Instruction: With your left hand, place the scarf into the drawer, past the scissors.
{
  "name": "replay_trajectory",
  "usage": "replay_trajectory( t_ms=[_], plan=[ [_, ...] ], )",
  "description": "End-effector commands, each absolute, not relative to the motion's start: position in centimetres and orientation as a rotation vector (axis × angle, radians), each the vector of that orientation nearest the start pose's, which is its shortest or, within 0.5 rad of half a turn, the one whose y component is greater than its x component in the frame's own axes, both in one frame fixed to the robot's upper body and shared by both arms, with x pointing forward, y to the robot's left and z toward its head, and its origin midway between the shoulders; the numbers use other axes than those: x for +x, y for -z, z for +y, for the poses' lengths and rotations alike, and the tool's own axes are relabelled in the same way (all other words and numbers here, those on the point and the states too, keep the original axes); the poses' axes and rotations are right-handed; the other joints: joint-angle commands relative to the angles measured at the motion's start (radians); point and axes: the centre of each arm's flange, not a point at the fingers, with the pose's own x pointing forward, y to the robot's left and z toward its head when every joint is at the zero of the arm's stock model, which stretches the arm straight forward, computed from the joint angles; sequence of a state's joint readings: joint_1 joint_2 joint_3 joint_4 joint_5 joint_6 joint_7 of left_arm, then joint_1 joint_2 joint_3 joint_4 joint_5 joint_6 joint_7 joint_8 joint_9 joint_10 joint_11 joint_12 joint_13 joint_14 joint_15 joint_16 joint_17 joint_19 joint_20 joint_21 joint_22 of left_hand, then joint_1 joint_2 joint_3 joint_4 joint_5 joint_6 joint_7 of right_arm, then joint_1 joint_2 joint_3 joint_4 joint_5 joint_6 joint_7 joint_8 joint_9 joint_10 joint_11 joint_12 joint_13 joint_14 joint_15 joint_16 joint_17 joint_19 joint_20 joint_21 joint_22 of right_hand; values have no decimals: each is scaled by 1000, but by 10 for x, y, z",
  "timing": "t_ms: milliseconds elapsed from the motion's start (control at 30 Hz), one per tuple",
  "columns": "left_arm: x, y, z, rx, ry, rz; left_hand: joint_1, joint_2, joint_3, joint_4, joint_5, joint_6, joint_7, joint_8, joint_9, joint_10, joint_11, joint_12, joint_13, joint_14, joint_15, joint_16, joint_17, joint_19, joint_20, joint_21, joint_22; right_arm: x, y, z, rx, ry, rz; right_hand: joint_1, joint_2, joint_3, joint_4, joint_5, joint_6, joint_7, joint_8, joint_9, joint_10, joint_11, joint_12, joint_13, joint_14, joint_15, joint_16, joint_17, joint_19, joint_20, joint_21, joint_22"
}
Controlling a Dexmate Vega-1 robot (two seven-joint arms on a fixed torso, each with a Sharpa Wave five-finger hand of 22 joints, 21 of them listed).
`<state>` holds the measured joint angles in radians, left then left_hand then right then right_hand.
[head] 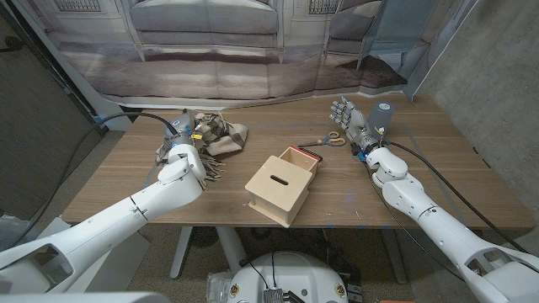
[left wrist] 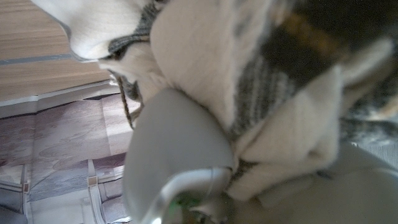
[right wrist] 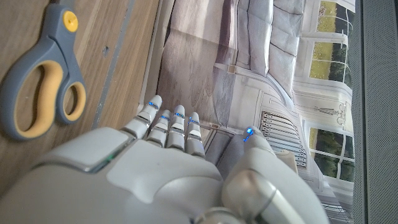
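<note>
From the head cam, my left hand (head: 179, 139) is down on the scarf (head: 221, 135) at the far left of the bench (head: 126, 177), fingers buried in the bunched fabric, so I'd call it a grip. The wooden drawer (head: 284, 185) sits mid-bench, partly slid open, and the scissors (head: 332, 140) lie just beyond it, toward my right hand (head: 352, 118). That one is held level near the far right, fingers apart, holding nothing.

Left wrist cam: plaid scarf (left wrist: 249, 93) pressed right up against the lens, folded around the hand.

Right wrist cam: right hand (right wrist: 168, 155) with fingers (right wrist: 177, 130) straight and spread, scissors (right wrist: 43, 74) lying on the wood close beside it, not touching.
</note>
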<state>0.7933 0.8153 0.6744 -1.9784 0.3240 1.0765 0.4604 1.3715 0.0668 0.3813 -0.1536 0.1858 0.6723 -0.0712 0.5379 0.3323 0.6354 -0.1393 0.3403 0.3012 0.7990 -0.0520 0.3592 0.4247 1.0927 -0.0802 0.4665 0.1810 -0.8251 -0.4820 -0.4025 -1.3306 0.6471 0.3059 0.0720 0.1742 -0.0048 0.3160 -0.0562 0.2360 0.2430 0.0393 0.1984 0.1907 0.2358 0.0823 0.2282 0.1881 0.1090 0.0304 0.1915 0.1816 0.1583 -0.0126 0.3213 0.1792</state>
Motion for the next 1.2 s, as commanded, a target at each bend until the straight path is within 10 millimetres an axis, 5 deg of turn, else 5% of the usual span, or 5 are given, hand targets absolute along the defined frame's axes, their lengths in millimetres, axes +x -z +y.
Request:
replay_trajectory(
  t_ms=[33, 1200],
  plan=[
    [558, -25, 303, 1183, -673, -313, 56, 67, 22, 16, 7, 84, 70, 10, 6, 16, 3, 2, 6, 56, -139, 1, 6, 3, -10, 5, 2, 646, 14, -255, 49, -297, -640, 4, 10, 2, -7, -6, 10, 0, 3, 3, 7, -1, 4, 4, 10, 3, -1, 2, 6, 1, -2, 2],
    [542, -56, 307, 1203, -643, -507, 27, 58, 20, 27, 1, 104, 55, 15, -4, 32, -11, -7, 19, 92, -160, -5, 27, 3, -25, 21, 4, 646, 14, -258, 41, -289, -638, 4, 12, 0, -10, -7, 10, 1, 2, 3, 7, 0, 3, 5, 10, 2, -2, 2, 10, 1, -12, 2]
  ],
)
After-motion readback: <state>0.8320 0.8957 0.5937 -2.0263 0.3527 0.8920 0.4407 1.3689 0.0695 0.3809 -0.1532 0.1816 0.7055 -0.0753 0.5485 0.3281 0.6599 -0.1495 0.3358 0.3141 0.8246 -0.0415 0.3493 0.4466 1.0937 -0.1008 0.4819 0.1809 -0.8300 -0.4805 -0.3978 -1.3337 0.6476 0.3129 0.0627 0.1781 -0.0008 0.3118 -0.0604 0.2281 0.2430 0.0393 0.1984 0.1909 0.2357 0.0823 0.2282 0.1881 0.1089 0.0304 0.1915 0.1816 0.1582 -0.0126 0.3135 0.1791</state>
